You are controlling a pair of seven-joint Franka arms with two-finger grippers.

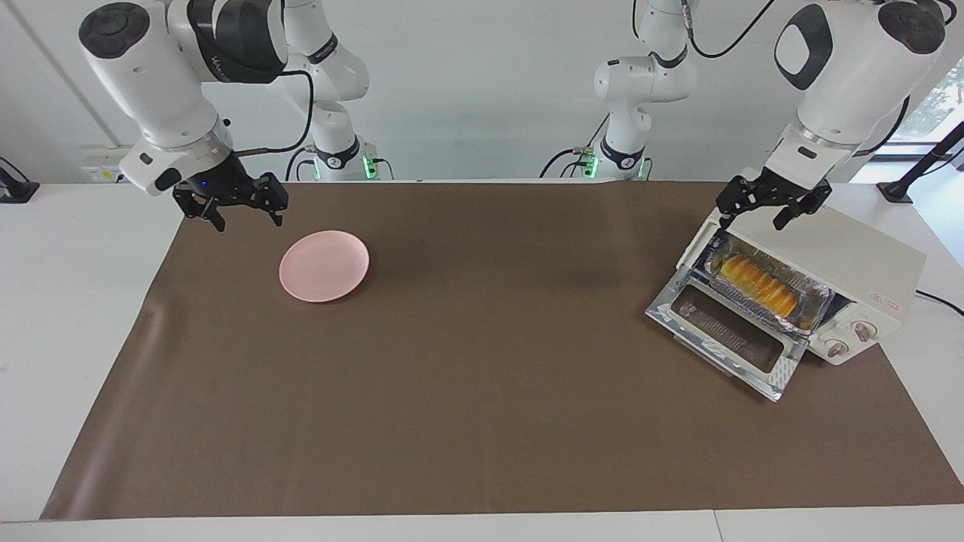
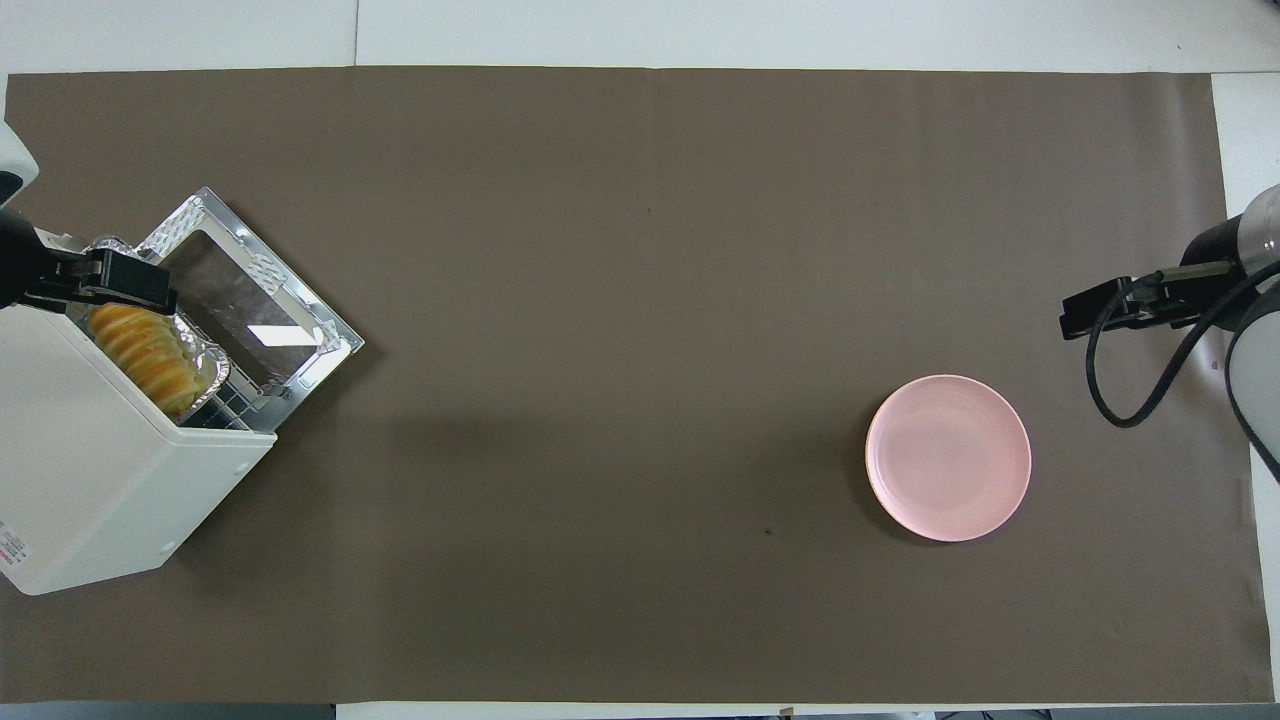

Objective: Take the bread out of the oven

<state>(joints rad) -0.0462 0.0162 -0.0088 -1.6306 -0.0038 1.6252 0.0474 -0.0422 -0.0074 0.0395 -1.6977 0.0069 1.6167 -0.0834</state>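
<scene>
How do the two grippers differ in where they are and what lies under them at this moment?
The left gripper hangs over the open oven, just above the bread in its foil tray. The right gripper hangs over the brown mat at the right arm's end, beside the pink plate, not above it. Shared: both are open, empty and raised, touching nothing.

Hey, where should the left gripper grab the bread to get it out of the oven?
Across the bread's narrow middle, coming from above through the open oven front: the loaf lies lengthwise in the foil tray, door folded down. The open left gripper hovers over it.
</scene>
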